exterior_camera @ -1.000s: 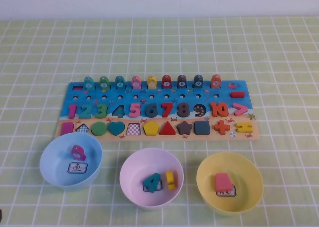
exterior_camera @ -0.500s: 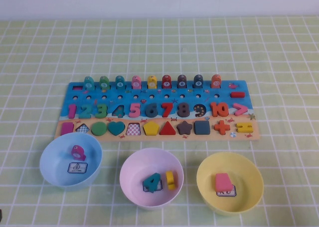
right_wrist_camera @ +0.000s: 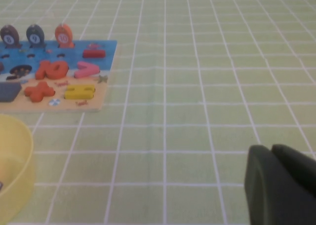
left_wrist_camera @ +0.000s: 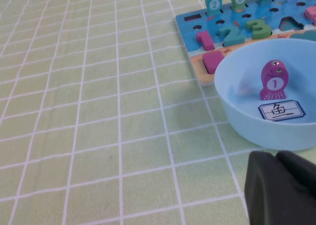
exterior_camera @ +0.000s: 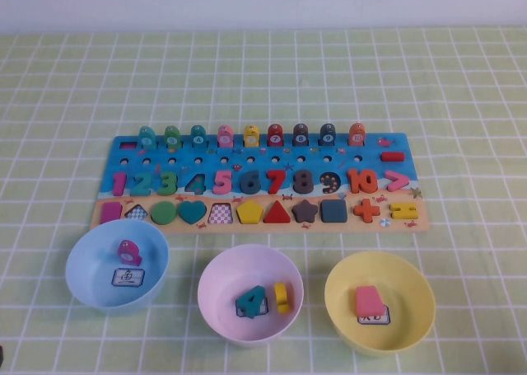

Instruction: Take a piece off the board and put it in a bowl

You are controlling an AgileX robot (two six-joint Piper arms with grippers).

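Note:
The board lies across the middle of the table. Its "9" slot shows a dark patterned recess with no piece in it. A small yellow piece lies inside the pale pink bowl beside a teal "4". Only the tip of my left gripper shows in the high view. My left gripper is shut and empty, low over the cloth just beside the light blue bowl. My right gripper is shut and empty over bare cloth, off the board's right end.
The light blue bowl holds a purple fish peg and a card. The yellow bowl holds a pink block. All three bowls stand in a row in front of the board. Green checked cloth covers the table.

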